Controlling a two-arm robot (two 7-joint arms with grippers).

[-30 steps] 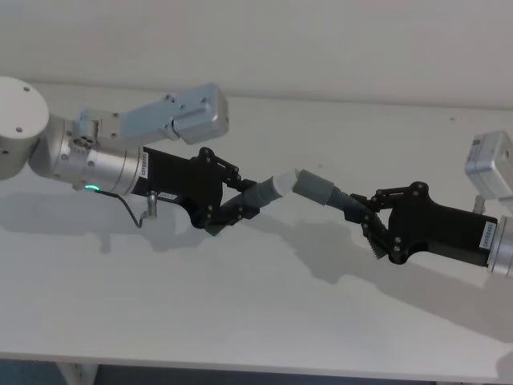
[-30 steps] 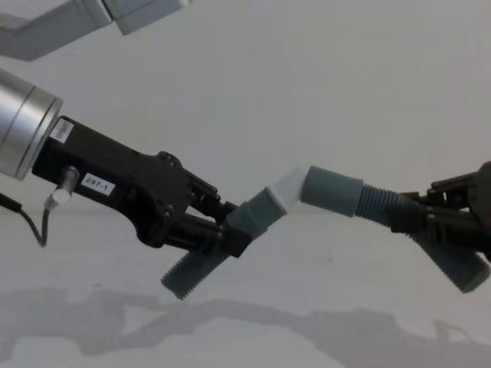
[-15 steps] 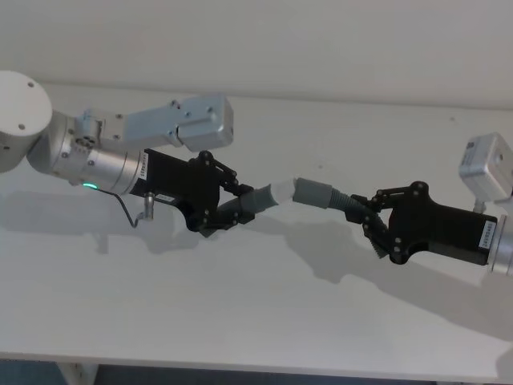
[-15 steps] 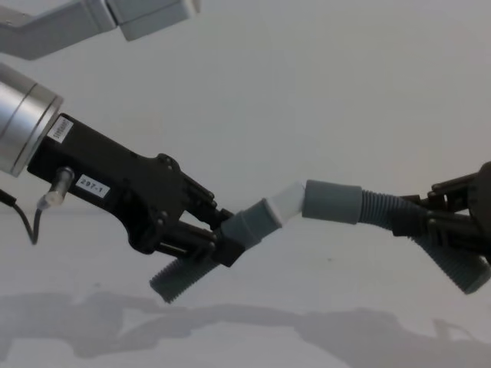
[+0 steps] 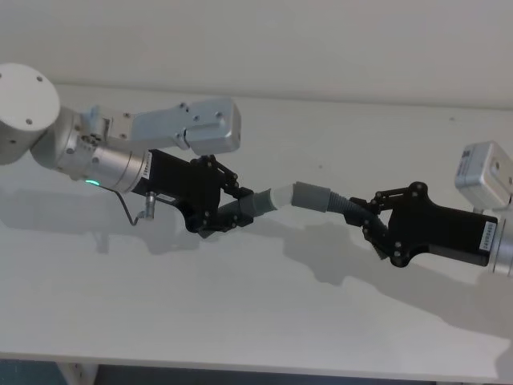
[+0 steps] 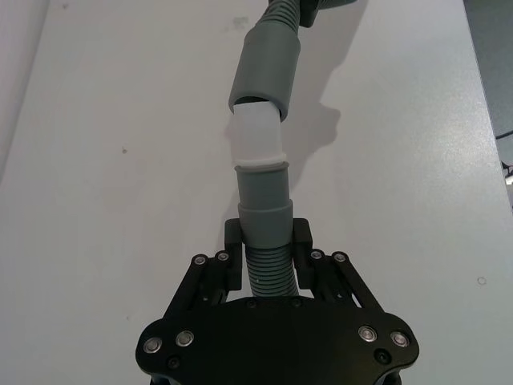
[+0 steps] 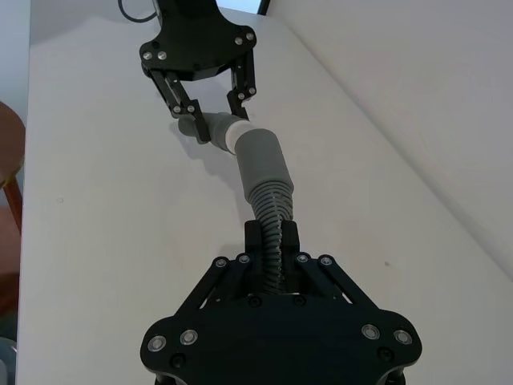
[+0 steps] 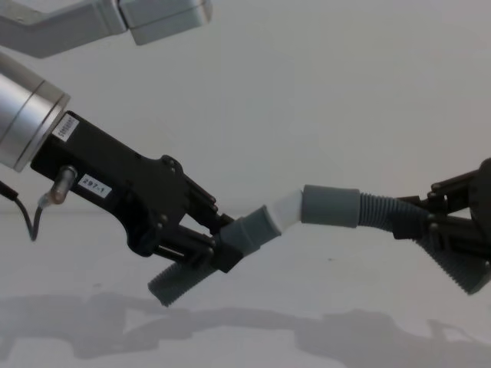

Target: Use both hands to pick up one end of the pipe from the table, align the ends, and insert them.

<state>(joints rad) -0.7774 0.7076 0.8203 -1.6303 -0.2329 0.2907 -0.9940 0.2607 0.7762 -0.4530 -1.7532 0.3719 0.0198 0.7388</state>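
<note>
Both pipe pieces hang above the table [image 5: 240, 321]. My left gripper [image 5: 237, 205] is shut on the ribbed part of the left pipe piece [image 8: 247, 233], just behind its cuff. That piece's white spigot tip [image 6: 256, 138] points into the mouth of the grey socket cuff [image 6: 265, 67], and its front edge sits just inside. My right gripper [image 5: 365, 220] is shut on the ribbed part of the right pipe piece [image 7: 275, 210] behind the socket cuff [image 5: 311, 196]. In the chest view the two pieces meet at a slight angle at the white tip [image 8: 285, 206].
Shadows of the arms fall on the white tabletop [image 8: 253, 337] below the pipe. A pale wall [image 5: 321, 40] runs behind the table's far edge. The table's front edge [image 5: 240, 370] is near the bottom of the head view.
The left gripper tilted its piece flatter and both ends dropped slightly. The white tip went from touching the socket's rim at a sharp angle to sitting in its mouth, more in line.
</note>
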